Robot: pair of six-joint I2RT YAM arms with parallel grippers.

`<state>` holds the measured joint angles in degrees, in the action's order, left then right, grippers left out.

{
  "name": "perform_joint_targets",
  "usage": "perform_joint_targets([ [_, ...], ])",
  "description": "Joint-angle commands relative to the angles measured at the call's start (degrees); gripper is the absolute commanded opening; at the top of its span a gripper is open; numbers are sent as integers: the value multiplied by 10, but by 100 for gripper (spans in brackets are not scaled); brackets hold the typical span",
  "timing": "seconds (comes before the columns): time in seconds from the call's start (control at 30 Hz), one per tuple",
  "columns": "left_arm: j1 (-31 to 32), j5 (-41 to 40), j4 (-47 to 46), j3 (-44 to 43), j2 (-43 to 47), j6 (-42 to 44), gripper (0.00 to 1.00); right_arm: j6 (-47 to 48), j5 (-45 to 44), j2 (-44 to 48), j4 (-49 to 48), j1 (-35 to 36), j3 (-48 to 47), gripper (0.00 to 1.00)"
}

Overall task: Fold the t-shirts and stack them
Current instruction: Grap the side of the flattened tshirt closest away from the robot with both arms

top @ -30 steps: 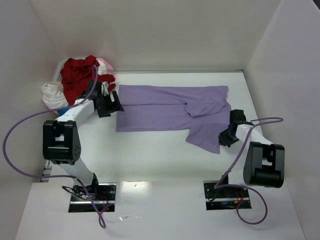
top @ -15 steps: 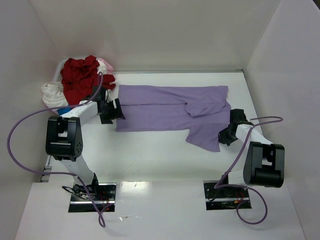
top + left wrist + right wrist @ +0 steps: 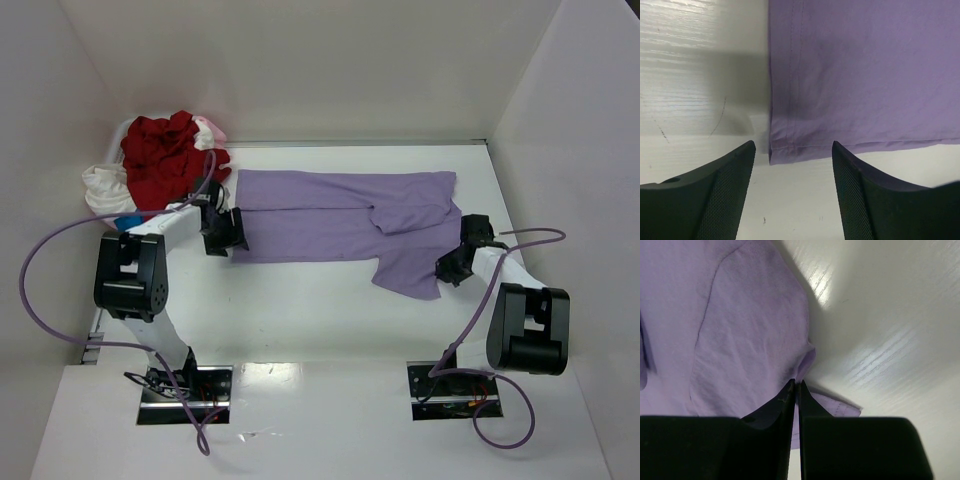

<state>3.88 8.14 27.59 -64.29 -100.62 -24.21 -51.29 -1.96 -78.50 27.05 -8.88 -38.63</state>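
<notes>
The lavender-purple t-shirt [image 3: 340, 225] lies spread flat across the table, one sleeve flap hanging toward the front right. My left gripper [image 3: 232, 240] is open at its near left corner; in the left wrist view the shirt's hem corner [image 3: 790, 145] sits just beyond the two black fingers [image 3: 725, 185]. My right gripper [image 3: 447, 268] is shut on the edge of the sleeve flap [image 3: 755, 340], a pinched fold showing at the fingertips [image 3: 790, 390]. The red t-shirt [image 3: 160, 155], white t-shirt [image 3: 100, 188] and pale pink t-shirt [image 3: 208, 130] are piled at the back left.
White walls enclose the table at the back, left and right. A small blue thing [image 3: 127, 221] lies by the pile. Purple cables loop from both arms near the bases.
My left gripper has moved nearer and slightly right, from beside the pile to the shirt's near left corner. My right gripper has shifted a little with the sleeve flap.
</notes>
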Motion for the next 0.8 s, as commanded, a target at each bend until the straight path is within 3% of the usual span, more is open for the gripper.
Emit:
perform_joint_targets([
  [0.0, 6, -6, 9, 5, -10, 4, 71, 3, -1, -1, -20, -1, -21, 10],
  [0.2, 11, -1, 9, 10, -15, 4, 63, 3, 5, -1, -20, -1, -21, 10],
  [0.5, 11, -6, 14, 10, -15, 4, 36, 3, 11, -1, -20, -1, -21, 10],
  [0.63, 11, -6, 19, 10, -15, 4, 22, 3, 11, -1, -20, -1, -33, 10],
  [0.77, 11, -11, 26, 0, -10, 4, 1, 8, 11, -1, -20, -1, -52, 6],
])
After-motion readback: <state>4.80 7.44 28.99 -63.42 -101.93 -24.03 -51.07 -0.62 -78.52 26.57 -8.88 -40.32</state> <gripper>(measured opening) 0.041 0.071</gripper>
